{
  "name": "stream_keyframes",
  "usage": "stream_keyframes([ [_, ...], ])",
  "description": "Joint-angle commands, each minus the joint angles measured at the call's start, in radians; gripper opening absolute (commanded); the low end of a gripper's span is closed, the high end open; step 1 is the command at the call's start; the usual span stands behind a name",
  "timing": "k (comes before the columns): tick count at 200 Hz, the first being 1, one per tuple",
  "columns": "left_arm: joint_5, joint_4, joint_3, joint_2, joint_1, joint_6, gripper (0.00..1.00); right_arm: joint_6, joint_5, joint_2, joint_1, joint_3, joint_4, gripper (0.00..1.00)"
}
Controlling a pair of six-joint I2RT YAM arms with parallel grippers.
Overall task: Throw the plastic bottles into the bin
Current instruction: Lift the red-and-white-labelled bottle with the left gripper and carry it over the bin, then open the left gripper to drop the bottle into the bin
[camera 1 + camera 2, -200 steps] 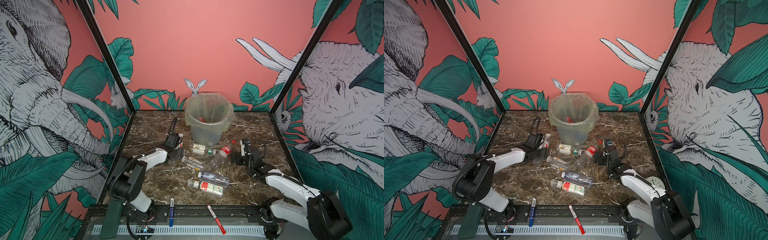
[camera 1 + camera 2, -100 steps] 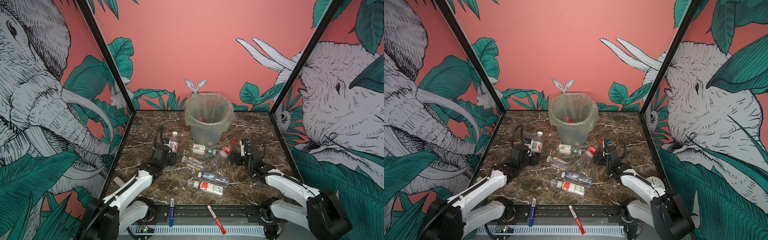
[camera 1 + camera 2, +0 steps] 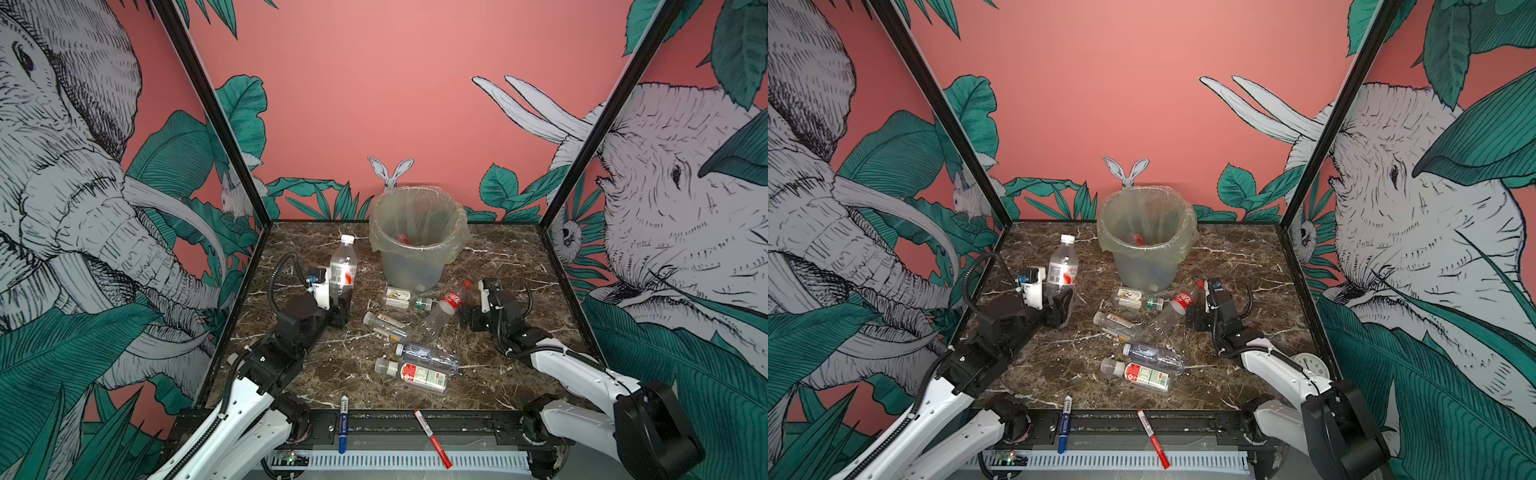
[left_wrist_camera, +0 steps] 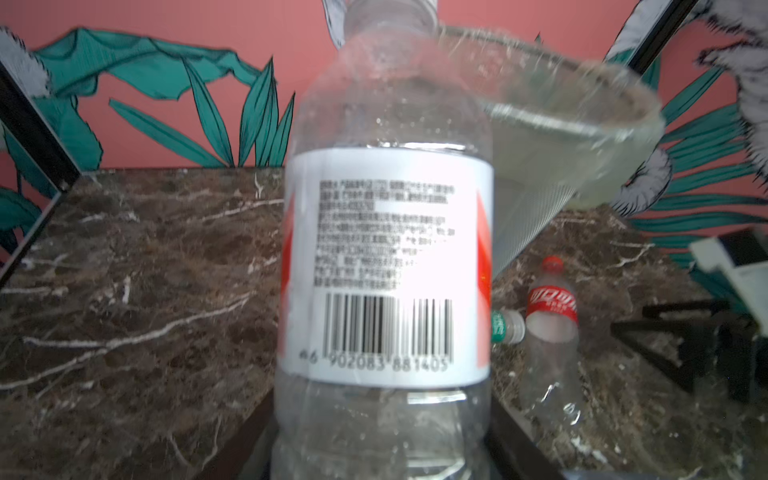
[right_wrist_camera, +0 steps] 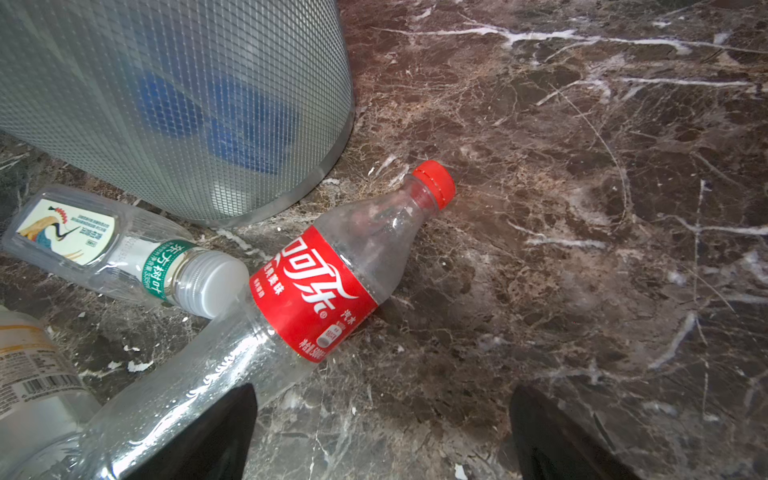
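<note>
1. We see the left end effector clamped on the lower body of a white-capped bottle, to the left of the bin and near it.
2. That bottle is held nearly upright: its long axis runs vertically, cap on top, and the barcode side of its white-and-red label faces the left wrist camera.
3. The right end effector is spread wide and low over the tabletop. We see only bare marble between its fingertips, and it holds nothing.
4. A red-capped cola bottle lies on its side just beside one of those fingertips. Its long axis runs diagonally, cap pointing away from the robot and rightward, past the bin's foot.
5. A green-labelled bottle lies at the bin's foot, long axis across the tabletop. Its white cap points right and touches the cola bottle's label.
6. Nearer the robot lie a yellow-marked bottle, a crumpled clear bottle and a red-and-white-labelled bottle. All three lie on their sides with caps pointing left.
</note>
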Motion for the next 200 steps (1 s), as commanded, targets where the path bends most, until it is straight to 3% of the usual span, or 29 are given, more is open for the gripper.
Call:
stream_keyframes([
  [1, 0.022, 0.024, 0.223, 0.133, -0.004, 0.040, 0.61, 0.011, -0.015, 0.020, -0.004, 0.023, 0.030, 0.97],
  [32, 0.087, 0.085, 0.603, 0.464, -0.006, 0.080, 0.62, 0.010, -0.025, 0.042, -0.004, 0.034, 0.029, 0.97],
  [52, 0.148, 0.075, 0.875, 0.708, -0.003, 0.103, 0.67, 0.008, -0.029, 0.062, -0.004, 0.043, 0.026, 0.97],
  [64, 0.188, 0.045, 1.027, 0.841, -0.003, 0.103, 0.79, 0.008, -0.027, 0.069, -0.005, 0.046, 0.024, 0.97],
  [72, 0.204, 0.008, 1.134, 0.922, -0.003, 0.099, 0.99, 0.007, -0.025, 0.070, -0.004, 0.048, 0.019, 0.97],
  [93, 0.155, -0.053, 1.316, 1.057, 0.011, 0.094, 1.00, 0.007, -0.028, 0.059, -0.006, 0.048, 0.006, 0.98],
  [133, 0.187, -0.012, 1.309, 1.021, 0.026, 0.098, 1.00, 0.010, -0.042, 0.027, -0.005, 0.037, -0.001, 0.98],
  [200, 0.173, 0.104, 0.818, 0.683, 0.015, 0.079, 1.00, 0.026, -0.060, 0.041, -0.006, 0.045, 0.006, 0.99],
])
